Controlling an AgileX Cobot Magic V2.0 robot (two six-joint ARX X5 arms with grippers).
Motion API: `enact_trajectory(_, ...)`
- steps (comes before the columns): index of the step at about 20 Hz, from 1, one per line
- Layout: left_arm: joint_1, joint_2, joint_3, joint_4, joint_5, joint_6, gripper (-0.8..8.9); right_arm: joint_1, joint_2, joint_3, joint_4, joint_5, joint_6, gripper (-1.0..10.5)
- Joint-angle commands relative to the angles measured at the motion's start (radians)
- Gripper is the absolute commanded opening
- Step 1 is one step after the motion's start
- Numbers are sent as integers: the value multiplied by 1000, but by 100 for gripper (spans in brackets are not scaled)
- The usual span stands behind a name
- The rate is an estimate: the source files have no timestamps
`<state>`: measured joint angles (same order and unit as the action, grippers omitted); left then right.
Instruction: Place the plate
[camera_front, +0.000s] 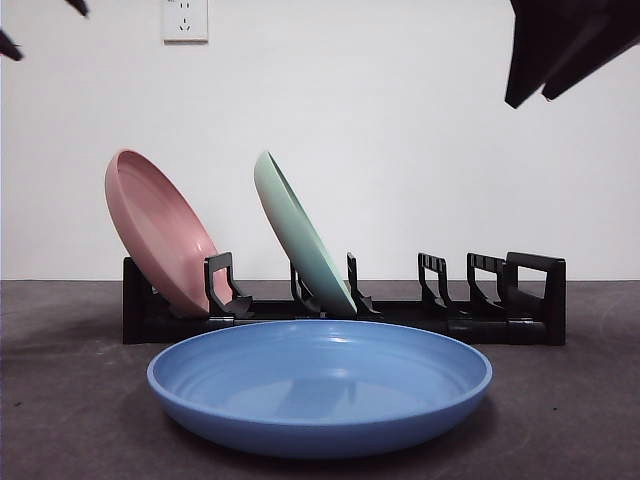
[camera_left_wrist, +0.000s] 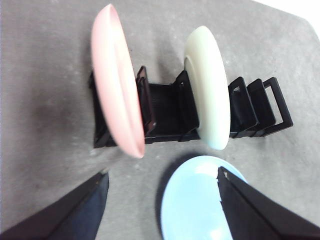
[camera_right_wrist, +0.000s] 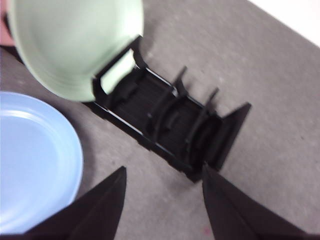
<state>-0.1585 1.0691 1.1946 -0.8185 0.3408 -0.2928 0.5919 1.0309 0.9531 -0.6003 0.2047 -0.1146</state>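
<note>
Plates of three colours are seen at the black slotted plastic dish rack (camera_front: 350, 310) on the dark grey desk (camera_front: 60, 400). A round blue plate (camera_front: 320, 385) lies flat on the desk just in front of the rack, nearest the front camera, apart from the rack's base. A round pink plate (camera_front: 160, 230) stands tilted in the slot at one end of the rack, and a round pale green plate (camera_front: 300, 235) stands tilted in a slot nearer the middle; the slots beyond the green plate hold nothing.

The left claw (camera_left_wrist: 160, 185) is held above the desk with its two black jaws spread well apart and nothing between them. In the left wrist view the blue plate (camera_left_wrist: 200, 200) is seen below it, partly between the jaws, with the pink plate (camera_left_wrist: 117, 80) and the green plate (camera_left_wrist: 210, 85) in the rack (camera_left_wrist: 165, 107) beyond. No contact with the plate is shown.

The right claw (camera_right_wrist: 162, 180) is also held high with its jaws apart and empty. It is over the vacant end of the rack (camera_right_wrist: 170, 120); the blue plate (camera_right_wrist: 35, 160) lies off to one side of it, and the green plate (camera_right_wrist: 70, 40) is seen at the rack's nearer slot. In the front view a large dark arm part (camera_front: 565, 45) enters at one top corner and small black tips (camera_front: 10, 45) show at the other.
</note>
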Motion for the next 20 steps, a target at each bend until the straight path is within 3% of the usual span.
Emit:
enact_trajectory(1,-17,112,140,-44,-2,-5,342,-3,8,16,-21,-2,10,241)
enact_trajectory(8,-100,444,497,-238,-187,40,339,-3,8,16,-89,-2,11,241)
enact_trajectory(14,-167,605,585,-255,-446,46,339,-3,8,16,-90,-2,11,241)
enact_trajectory(20,-175,684,585,-256,-481,56,339,-3,8,16,-100,-2,12,241)
